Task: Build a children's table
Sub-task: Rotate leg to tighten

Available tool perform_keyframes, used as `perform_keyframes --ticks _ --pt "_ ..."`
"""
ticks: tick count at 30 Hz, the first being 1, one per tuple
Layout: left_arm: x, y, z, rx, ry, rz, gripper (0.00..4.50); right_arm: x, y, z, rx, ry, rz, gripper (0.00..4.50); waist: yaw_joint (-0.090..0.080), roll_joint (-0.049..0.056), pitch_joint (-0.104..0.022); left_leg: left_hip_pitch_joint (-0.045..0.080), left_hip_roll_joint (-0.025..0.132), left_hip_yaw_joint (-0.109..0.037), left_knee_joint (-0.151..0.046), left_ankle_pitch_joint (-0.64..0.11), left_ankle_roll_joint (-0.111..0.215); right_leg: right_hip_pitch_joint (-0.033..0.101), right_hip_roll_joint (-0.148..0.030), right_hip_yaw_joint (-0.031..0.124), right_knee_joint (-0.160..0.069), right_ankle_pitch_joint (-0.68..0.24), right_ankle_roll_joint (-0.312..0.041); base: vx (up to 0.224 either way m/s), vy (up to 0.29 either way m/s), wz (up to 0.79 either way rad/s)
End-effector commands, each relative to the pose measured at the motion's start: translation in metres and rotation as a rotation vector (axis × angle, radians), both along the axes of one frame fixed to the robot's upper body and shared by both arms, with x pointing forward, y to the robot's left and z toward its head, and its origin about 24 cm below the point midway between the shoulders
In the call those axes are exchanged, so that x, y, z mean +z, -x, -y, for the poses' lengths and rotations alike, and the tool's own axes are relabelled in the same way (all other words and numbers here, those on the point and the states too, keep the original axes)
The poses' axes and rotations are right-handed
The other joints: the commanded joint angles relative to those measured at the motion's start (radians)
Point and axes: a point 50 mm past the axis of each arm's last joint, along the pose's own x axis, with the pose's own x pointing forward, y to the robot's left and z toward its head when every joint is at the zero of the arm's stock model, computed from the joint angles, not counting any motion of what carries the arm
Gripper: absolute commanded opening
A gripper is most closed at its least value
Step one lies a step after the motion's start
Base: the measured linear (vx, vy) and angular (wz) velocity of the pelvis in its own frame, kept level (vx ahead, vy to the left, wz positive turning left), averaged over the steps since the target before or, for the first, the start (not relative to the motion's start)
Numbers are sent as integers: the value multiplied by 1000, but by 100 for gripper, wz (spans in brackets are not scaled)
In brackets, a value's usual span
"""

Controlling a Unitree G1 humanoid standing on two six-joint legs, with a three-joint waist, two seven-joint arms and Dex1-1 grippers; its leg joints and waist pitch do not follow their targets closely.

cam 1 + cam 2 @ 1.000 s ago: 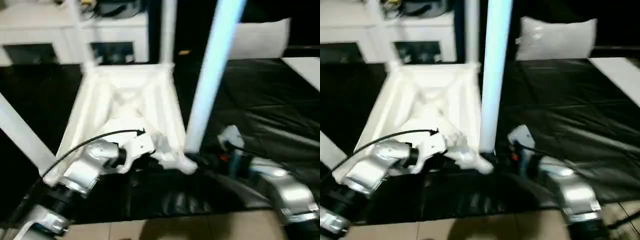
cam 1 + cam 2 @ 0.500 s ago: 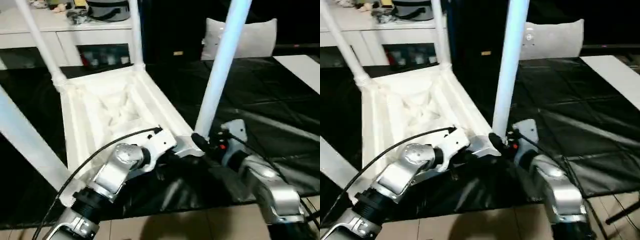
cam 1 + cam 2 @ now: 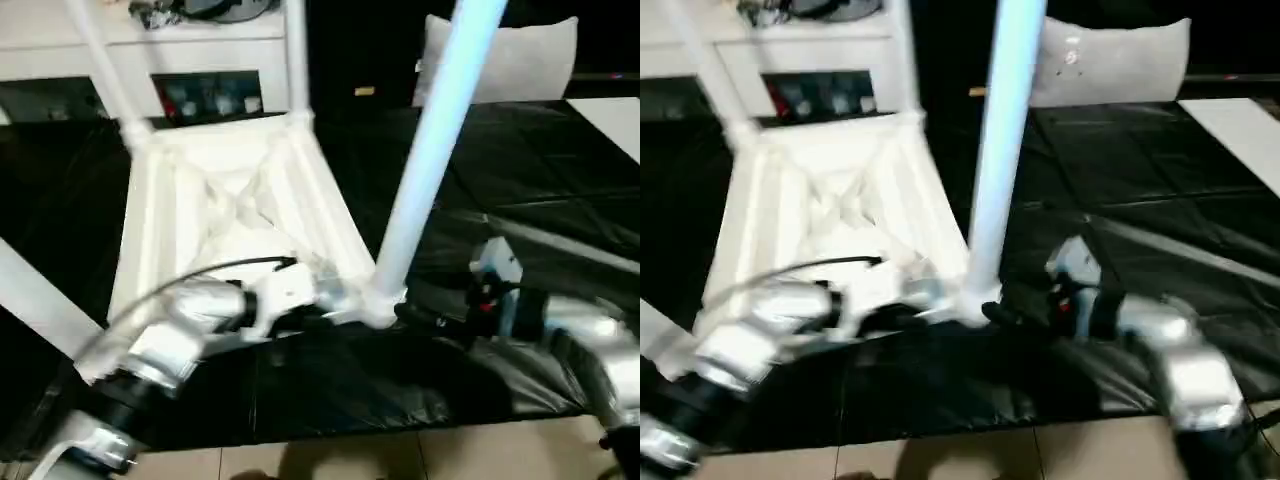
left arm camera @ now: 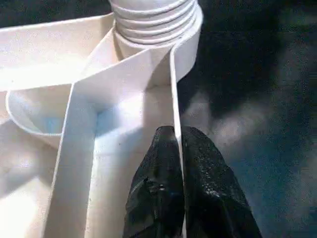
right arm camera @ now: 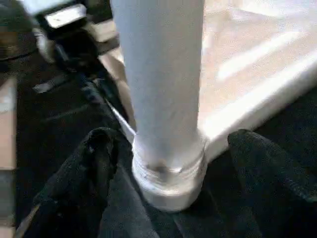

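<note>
Children's table (image 3: 225, 215): white plastic, lying upside down on black sheet (image 3: 540, 200), ribbed hollow underside facing up, left of scene centre.
Far legs: far-left leg (image 3: 100, 60) and far-right leg (image 3: 295, 55) standing up from far corner sockets.
Near-right leg (image 3: 430, 150): standing up from near-right corner socket (image 3: 378, 305), leaning slightly right toward its upper end; threaded collar seated in socket, seen close in right wrist view (image 5: 168, 168).
Near-left leg (image 3: 40, 300): slanting out toward left edge of view.
Left end effector (image 4: 178, 148): pressed together, pinching thin rim wall (image 4: 173, 89) of upturned top just beside near-right socket, one finger on each side of wall.
Left forearm (image 3: 180, 330): silver, reaching in from near left; black cable (image 3: 200, 275) arching over it.
Right end effector (image 5: 168, 148): spread wide, one black finger (image 5: 91, 163) on each side of base of near-right leg, both clear of leg, nothing gripped.
Right forearm (image 3: 590, 345): silver, reaching in from near right, low over black sheet.
Background: white cabinet (image 3: 190, 60) with glass doors beyond table; white pillow (image 3: 520, 55) at far right.
Near edge: tan floor (image 3: 400, 460) below black sheet.
</note>
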Motion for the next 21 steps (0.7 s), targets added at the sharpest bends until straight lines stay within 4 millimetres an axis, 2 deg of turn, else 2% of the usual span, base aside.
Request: perform_keyframes --ticks 1,2,6,12,13,19,21 --pt "-3 6 1 -113 -41 -38 0 -1 0 -3 80 3 -9 383 5 -18 -60 11 86 -24 -56 16 196 52 -84 44 -48 51 -302 0 0 0" --pt "-3 6 0 -121 -46 -42 0 -1 -1 -3 92 2 -13 356 7 -18 -59 11 87 -24 -56 6 188 52 -83 44 -49 31 -300 0 0 0" --pt "-2 4 -4 -170 -75 -37 0 -3 -4 -12 181 -24 -49 323 20 -20 -57 17 91 -23 -63 -40 138 51 -85 47 -53 -29 -293 0 0 0" --pt "-1 0 -5 -224 -89 -42 0 -10 -8 -22 266 -37 -85 278 24 -21 -60 17 90 -23 -64 -62 100 53 -89 47 -52 -32 -290 0 0 0" --pt "0 -1 -5 -228 -91 -41 0 -11 -9 -23 269 -35 -84 260 25 -20 -60 17 90 -23 -64 -61 99 53 -89 47 -52 -27 -291 0 0 0" --pt "1 -4 -4 -235 -84 -40 0 -14 -10 -27 295 -46 -101 211 34 -22 -62 15 89 -22 -62 -40 103 56 -89 46 -47 7 -295 0 0 0" --pt "1 -3 -4 -232 -75 -45 0 -15 -9 -27 297 -55 -108 198 37 -20 -62 14 89 -22 -61 -42 102 56 -89 46 -46 3 -293 0 0 0"
